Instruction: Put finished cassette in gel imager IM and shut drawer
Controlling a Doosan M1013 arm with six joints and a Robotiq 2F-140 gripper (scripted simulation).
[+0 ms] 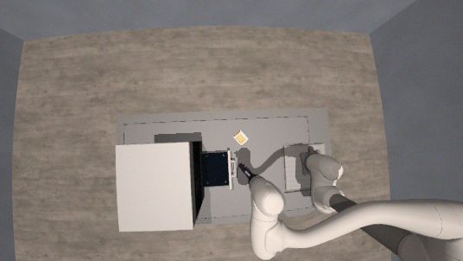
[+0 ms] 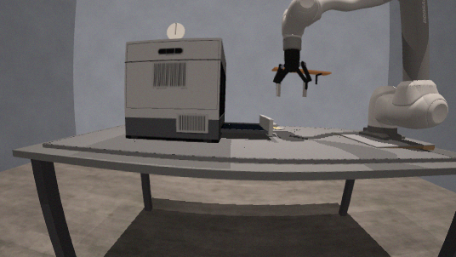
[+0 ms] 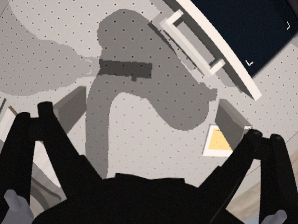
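Judging by its thin, flat look, the cassette (image 1: pixel 241 137) (image 2: pixel 277 128) (image 3: pixel 218 140) should be light and fairly stiff, its smooth faces perhaps slippery and its yellow middle possibly fragile under a hard squeeze. Best to take it across two opposite pale edges, low down, keeping the finger pads off the yellow face. It lies on the deck (image 1: pixel 268 130) (image 2: pixel 191 150) (image 3: pixel 145 150) beyond the front corner of the opened drawer, nearer the tabletop's long edge away from the arm's elbow, and turned askew to that edge.

The gripper (image 1: pixel 240 165) (image 2: pixel 291 90) (image 3: pixel 152 104) stands spread wide, with nothing between its pads, above the deck near the drawer handle (image 1: pixel 233 168) (image 3: pixel 192 45). Its pads are flat, grey and straight-sided, against black linkages.

The drawer (image 1: pixel 214 169) (image 2: pixel 244 127) (image 3: pixel 245 30) stands out of the imager (image 1: pixel 154 186) (image 2: pixel 172 89), a boxy, pale, matt housing at the opposite short edge from the arm's base. Its glass is dark and smooth, with small pale corner marks; the deck is finely dotted with holes. The exterior view shows the cassette poorly, so its thickness is probably slight, though I can't be sure.
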